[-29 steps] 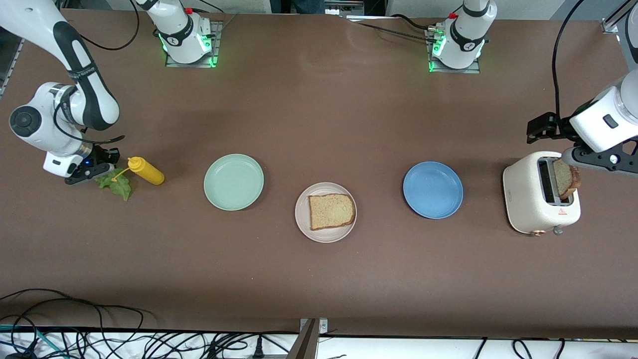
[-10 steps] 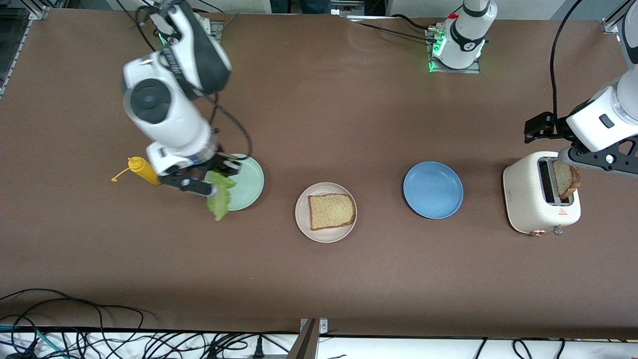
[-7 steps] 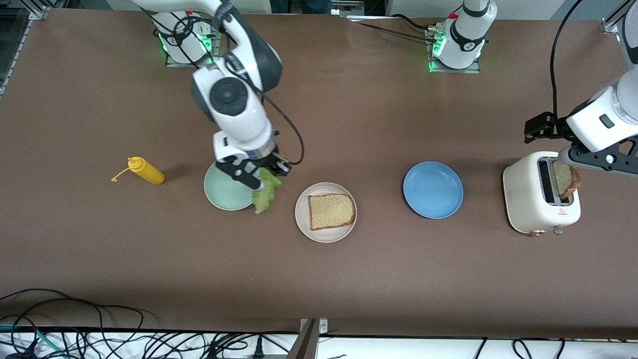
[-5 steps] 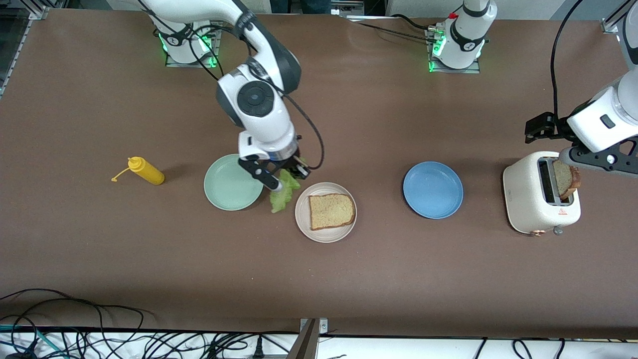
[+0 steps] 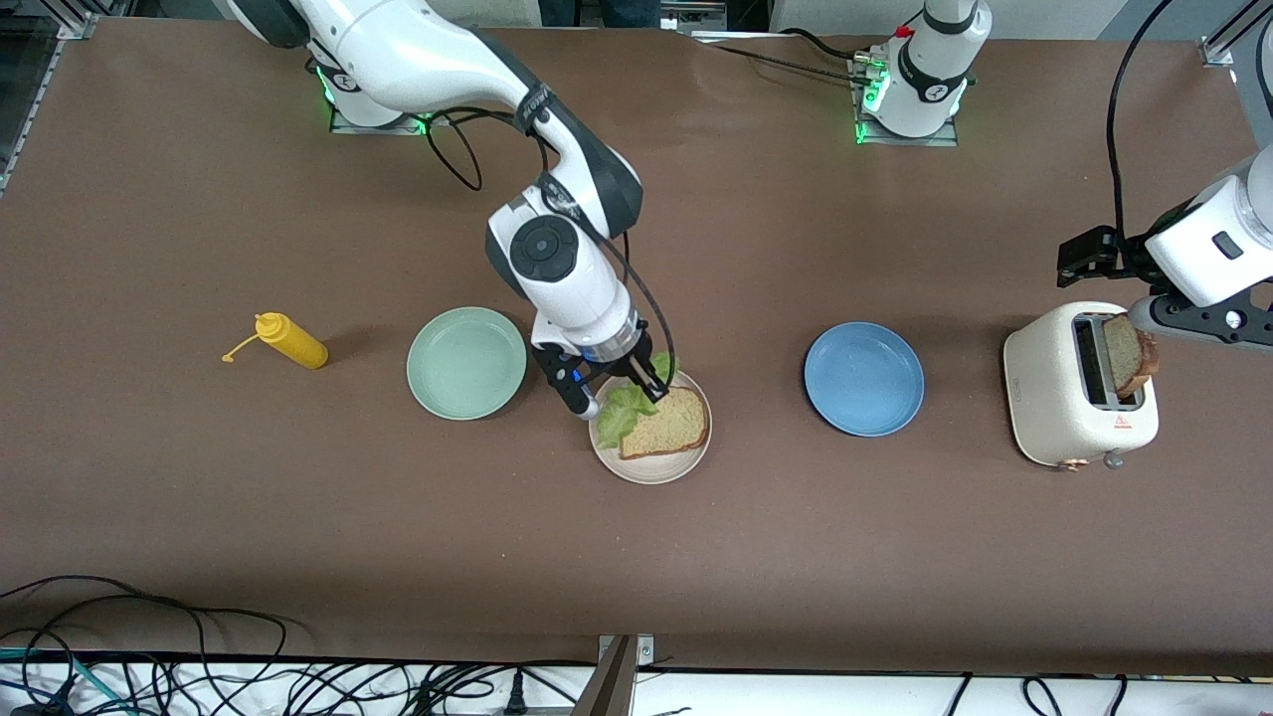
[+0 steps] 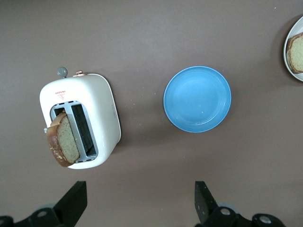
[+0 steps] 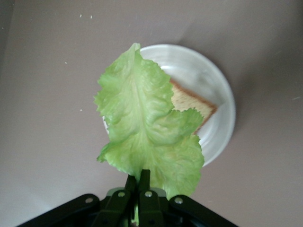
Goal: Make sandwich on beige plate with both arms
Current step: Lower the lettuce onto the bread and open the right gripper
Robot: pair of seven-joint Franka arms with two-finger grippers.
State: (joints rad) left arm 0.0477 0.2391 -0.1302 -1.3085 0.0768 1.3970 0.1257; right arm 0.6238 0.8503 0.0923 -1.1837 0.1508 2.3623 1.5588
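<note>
Sitting on the brown surface, the round beige plate [image 5: 622, 459] carries one square slice of brown wholegrain bread [image 5: 668, 426]. Over that plate the right claw [image 5: 615, 394] is clamped on a ruffled green lettuce leaf [image 7: 144, 137]. Flanking the plate, the mint-green plate [image 5: 465, 363] and blue plate [image 6: 197, 99] lie bare. The white toaster [image 6: 83, 120] holds a second bread slice [image 6: 61, 144]; over it, the left claw [image 6: 139, 208] hangs spread apart.

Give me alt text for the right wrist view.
The right gripper, shut on the stem end of a ruffled green lettuce leaf, holds it over the beige plate. One slice of brown bread lies on that plate, mostly hidden under the leaf.
</note>
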